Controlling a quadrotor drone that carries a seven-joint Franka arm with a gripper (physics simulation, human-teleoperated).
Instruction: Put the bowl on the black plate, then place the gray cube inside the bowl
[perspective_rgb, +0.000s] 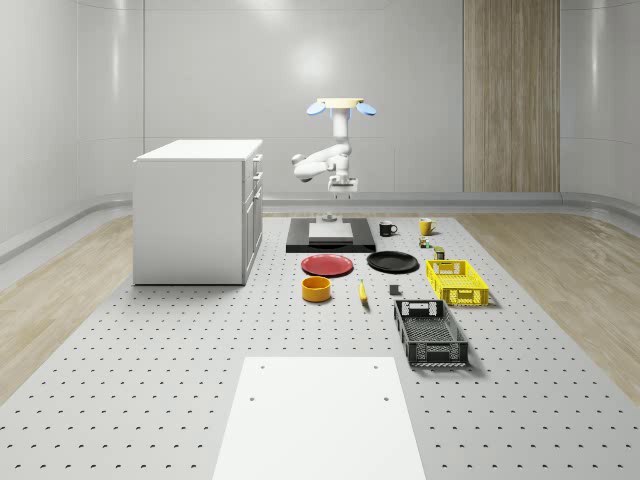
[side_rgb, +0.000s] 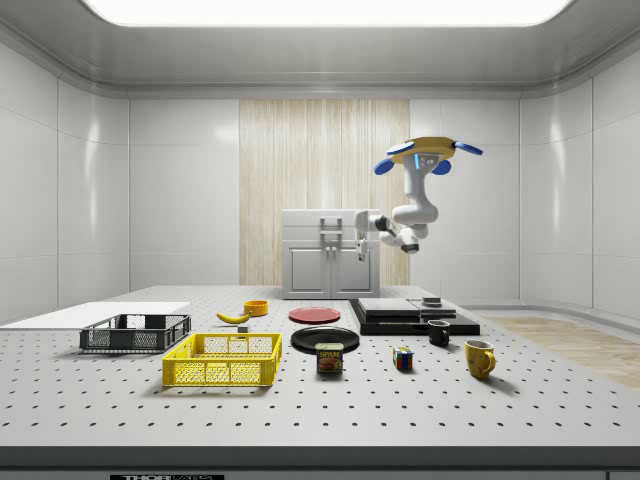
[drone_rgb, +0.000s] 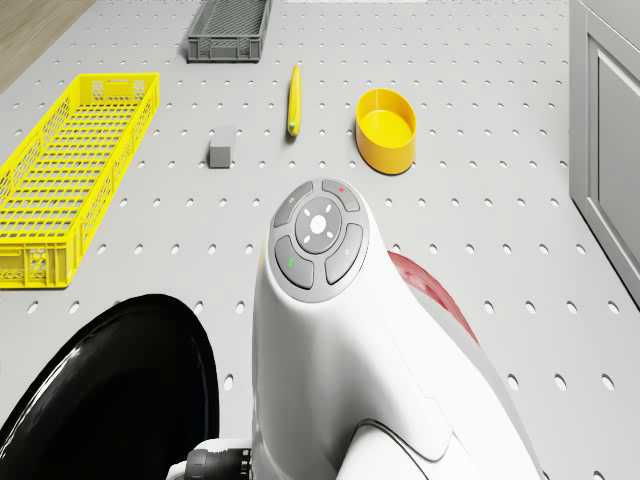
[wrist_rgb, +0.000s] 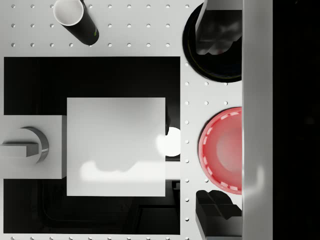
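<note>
The yellow bowl (perspective_rgb: 317, 289) (drone_rgb: 386, 130) stands upright on the table in front of the red plate (perspective_rgb: 327, 265). The black plate (perspective_rgb: 392, 262) (drone_rgb: 100, 400) lies bare to the whole-scene view's right of the red plate. The small gray cube (perspective_rgb: 395, 290) (drone_rgb: 220, 154) sits on the table in front of the black plate. My drone hovers over the black platform (perspective_rgb: 330, 235) at the back. My gripper (perspective_rgb: 343, 192) (wrist_rgb: 214, 122) hangs open and holds nothing, high above the platform's front edge and the red plate (wrist_rgb: 222, 150).
A white cabinet (perspective_rgb: 195, 210) stands at the whole-scene view's left. A yellow crate (perspective_rgb: 457, 281), a grey crate (perspective_rgb: 430, 333) and a banana (perspective_rgb: 363, 293) lie near the cube. Two mugs (perspective_rgb: 387, 228) (perspective_rgb: 426, 226) stand at the back right. A white sheet (perspective_rgb: 318, 420) covers the front.
</note>
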